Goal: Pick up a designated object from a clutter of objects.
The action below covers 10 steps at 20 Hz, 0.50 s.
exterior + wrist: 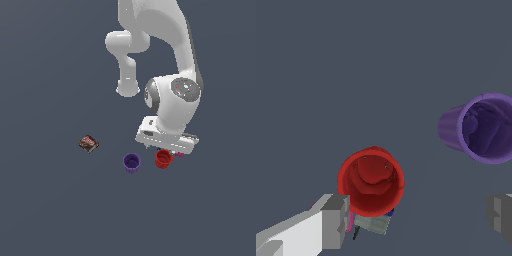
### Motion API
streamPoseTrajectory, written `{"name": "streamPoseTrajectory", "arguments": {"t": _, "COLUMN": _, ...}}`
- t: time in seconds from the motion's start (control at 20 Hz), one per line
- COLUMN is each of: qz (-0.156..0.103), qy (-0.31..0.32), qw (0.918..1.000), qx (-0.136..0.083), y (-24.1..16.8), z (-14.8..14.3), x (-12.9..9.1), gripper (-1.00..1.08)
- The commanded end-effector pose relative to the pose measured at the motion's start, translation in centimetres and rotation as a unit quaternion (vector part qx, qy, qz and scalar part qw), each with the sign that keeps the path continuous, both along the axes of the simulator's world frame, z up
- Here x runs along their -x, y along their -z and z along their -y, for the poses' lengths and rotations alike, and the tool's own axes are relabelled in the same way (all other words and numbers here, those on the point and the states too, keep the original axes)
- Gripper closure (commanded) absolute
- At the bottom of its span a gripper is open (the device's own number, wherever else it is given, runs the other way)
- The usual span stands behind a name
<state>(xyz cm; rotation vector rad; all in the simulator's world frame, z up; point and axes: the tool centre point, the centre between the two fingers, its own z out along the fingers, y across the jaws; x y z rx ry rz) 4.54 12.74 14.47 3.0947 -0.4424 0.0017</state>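
The red cup [163,158] stands upright with its mouth open; in the wrist view [372,181] I look down into it. My gripper [416,220] is open and empty, its two grey fingers wide apart. The red cup lies close to one finger [335,220], off the middle of the gap. In the exterior view the white hand [167,137] hangs just above the cup and hides the fingers. The purple ribbed cup [131,162] [483,127] stands beside the red one, apart from it.
A dark snack packet [89,144] lies alone toward the exterior view's left. A pink brick [179,155] peeks out under the hand next to the red cup. In the wrist view a grey-blue piece [372,223] and a pink sliver [349,222] touch the red cup's lower side.
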Motion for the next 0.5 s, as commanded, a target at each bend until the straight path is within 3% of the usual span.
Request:
{"name": "streamPoseTrajectory", "arguments": {"t": 0.0, "qz": 0.001, "qy": 0.012, "qw": 0.9999, "qx": -0.003, "y": 1.6, "z": -1.3, "x": 0.0, "gripper": -0.92}}
{"name": "streamPoseTrajectory", "arguments": {"t": 0.45, "qz": 0.001, "qy": 0.032, "qw": 0.9995, "qx": -0.008, "y": 4.6, "z": -3.5, "x": 0.4, "gripper": -0.92}}
